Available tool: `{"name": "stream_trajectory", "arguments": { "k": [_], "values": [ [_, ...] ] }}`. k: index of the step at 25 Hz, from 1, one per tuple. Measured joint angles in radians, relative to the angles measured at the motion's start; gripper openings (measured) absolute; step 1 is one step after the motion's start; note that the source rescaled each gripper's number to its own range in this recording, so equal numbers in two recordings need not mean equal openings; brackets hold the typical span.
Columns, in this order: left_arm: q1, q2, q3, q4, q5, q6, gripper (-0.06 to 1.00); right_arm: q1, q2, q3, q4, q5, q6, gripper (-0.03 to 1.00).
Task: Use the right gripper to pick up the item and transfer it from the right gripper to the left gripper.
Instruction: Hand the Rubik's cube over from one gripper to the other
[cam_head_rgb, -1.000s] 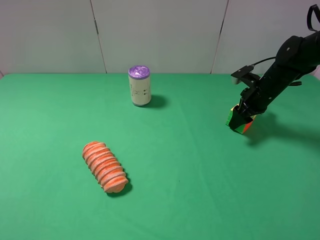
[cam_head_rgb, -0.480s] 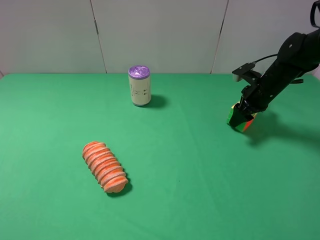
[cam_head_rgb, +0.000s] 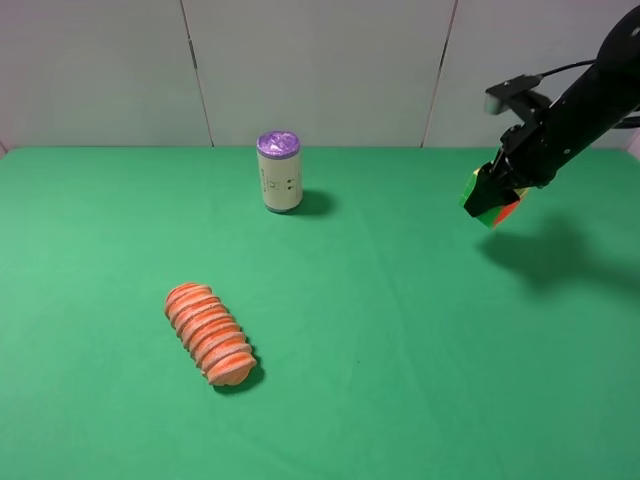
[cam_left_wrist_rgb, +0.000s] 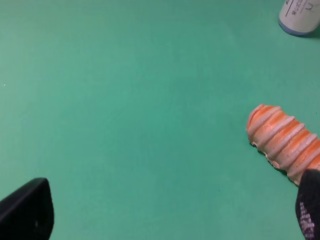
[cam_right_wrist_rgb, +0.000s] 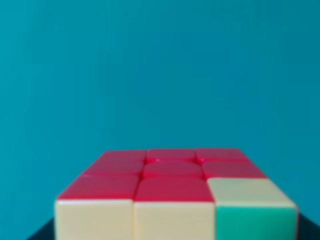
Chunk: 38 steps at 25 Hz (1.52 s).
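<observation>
The puzzle cube (cam_head_rgb: 489, 205) hangs in the air at the right, clear of the green table (cam_head_rgb: 380, 330), with green and red faces showing. My right gripper (cam_head_rgb: 497, 193) is shut on it, its black arm reaching in from the upper right. In the right wrist view the cube (cam_right_wrist_rgb: 175, 195) fills the lower part, red face up, yellow and green squares facing the camera. My left gripper (cam_left_wrist_rgb: 170, 212) is open and empty; only its two black fingertips (cam_left_wrist_rgb: 25, 210) show in the left wrist view. The left arm is out of the high view.
A ridged orange loaf (cam_head_rgb: 209, 333) lies at the front left and shows in the left wrist view (cam_left_wrist_rgb: 285, 142). A purple-lidded can (cam_head_rgb: 279, 171) stands at the back centre, its base showing in the left wrist view (cam_left_wrist_rgb: 300, 17). A white panelled wall runs behind.
My right gripper has lifted the cube off the table and carried it up and slightly right. Loaf and can have not moved.
</observation>
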Motion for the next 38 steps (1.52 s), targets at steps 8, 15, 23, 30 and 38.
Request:
{"name": "stream_trajectory", "arguments": {
  "k": [8,15,23,30,38],
  "values": [
    [0.0,0.0,0.0,0.0,0.0,0.0,0.91,0.059,-0.09,0.0,0.067,0.059,0.049,0.02],
    [0.0,0.0,0.0,0.0,0.0,0.0,0.91,0.182,-0.12,0.0,0.066,0.098,0.094,0.02],
    [0.0,0.0,0.0,0.0,0.0,0.0,0.91,0.32,-0.133,0.0,0.119,0.101,0.096,0.02],
    [0.0,0.0,0.0,0.0,0.0,0.0,0.91,0.395,-0.134,0.0,0.22,0.102,0.036,0.02],
    [0.0,0.0,0.0,0.0,0.0,0.0,0.91,0.469,-0.173,0.0,0.311,0.104,-0.065,0.02]
  ]
}}
